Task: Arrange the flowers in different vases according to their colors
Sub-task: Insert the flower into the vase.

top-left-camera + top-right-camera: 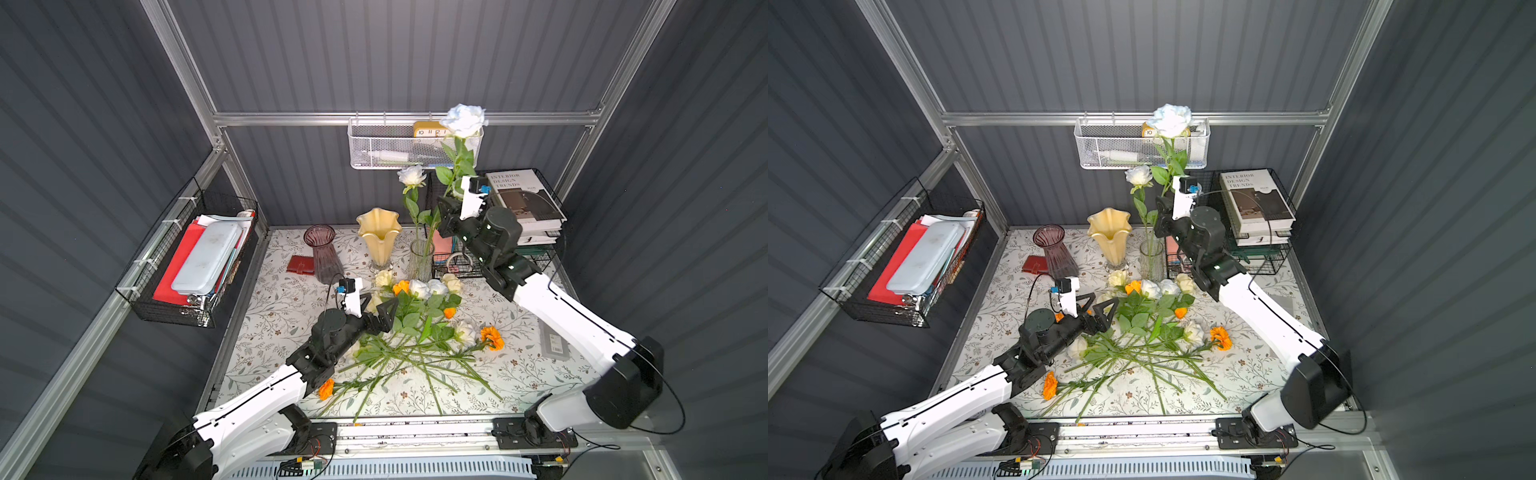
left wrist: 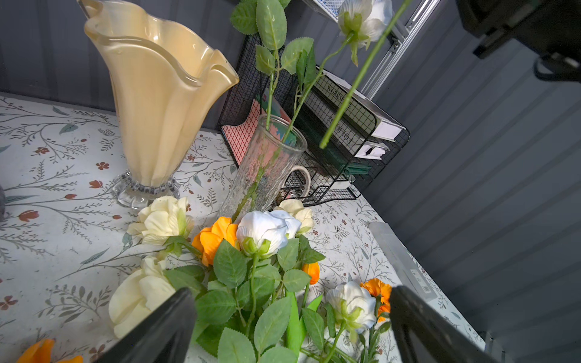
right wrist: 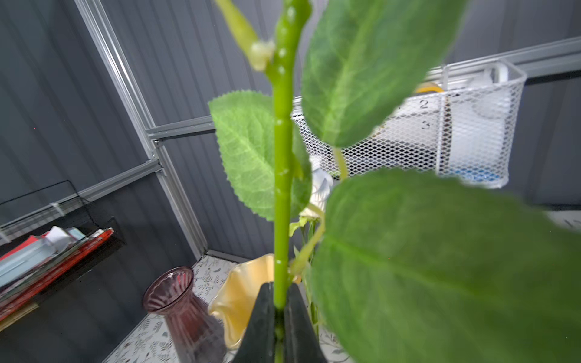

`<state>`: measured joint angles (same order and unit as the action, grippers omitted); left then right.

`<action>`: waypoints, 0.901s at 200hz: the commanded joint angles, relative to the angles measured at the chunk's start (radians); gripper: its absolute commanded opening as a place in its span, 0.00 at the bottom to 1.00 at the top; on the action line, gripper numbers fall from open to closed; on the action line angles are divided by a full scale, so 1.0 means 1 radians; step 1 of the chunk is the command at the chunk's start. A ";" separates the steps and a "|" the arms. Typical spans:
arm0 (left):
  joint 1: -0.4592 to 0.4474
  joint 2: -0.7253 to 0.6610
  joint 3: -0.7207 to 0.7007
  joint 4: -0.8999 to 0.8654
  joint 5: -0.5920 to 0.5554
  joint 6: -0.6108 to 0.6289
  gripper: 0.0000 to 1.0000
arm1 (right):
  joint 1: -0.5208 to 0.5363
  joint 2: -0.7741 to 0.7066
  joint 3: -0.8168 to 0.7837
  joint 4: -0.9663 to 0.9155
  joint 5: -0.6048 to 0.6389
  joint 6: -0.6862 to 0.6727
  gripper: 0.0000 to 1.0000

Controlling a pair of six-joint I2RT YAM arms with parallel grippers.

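Two pincers, mine: the left pincer (image 1: 378, 303) gapes over the loose flowers (image 1: 415, 328), gripping nothing. Farther back, the right pincer (image 3: 280, 298) is clenched on the stem of a white rose (image 1: 464, 119) — raised near the clear vase (image 1: 421, 259) holding another white bloom (image 1: 412, 175).

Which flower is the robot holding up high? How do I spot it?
Look at the white mesh basket on the back wall. In front of it rises a white rose, higher than any other flower. Unlike the other white rose standing in the clear vase, its stem is pinched in the right gripper.
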<state>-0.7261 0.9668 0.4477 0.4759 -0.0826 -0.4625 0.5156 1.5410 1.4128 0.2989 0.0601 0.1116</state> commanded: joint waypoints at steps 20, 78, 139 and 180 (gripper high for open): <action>-0.001 0.000 -0.025 0.035 0.016 -0.001 0.99 | -0.027 0.140 0.094 0.057 0.025 -0.079 0.00; 0.001 0.013 -0.026 0.033 -0.017 0.001 0.99 | -0.034 0.185 -0.072 0.247 -0.023 -0.066 0.24; 0.001 -0.032 -0.015 0.004 -0.059 -0.024 0.99 | -0.020 -0.028 -0.242 0.142 -0.101 -0.077 0.72; 0.002 -0.045 0.026 -0.065 -0.060 -0.027 0.99 | 0.025 -0.265 -0.440 -0.032 -0.197 -0.016 0.73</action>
<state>-0.7261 0.9394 0.4313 0.4610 -0.1398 -0.4778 0.5045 1.3781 1.0698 0.3939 -0.0525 0.0544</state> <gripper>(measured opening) 0.992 0.727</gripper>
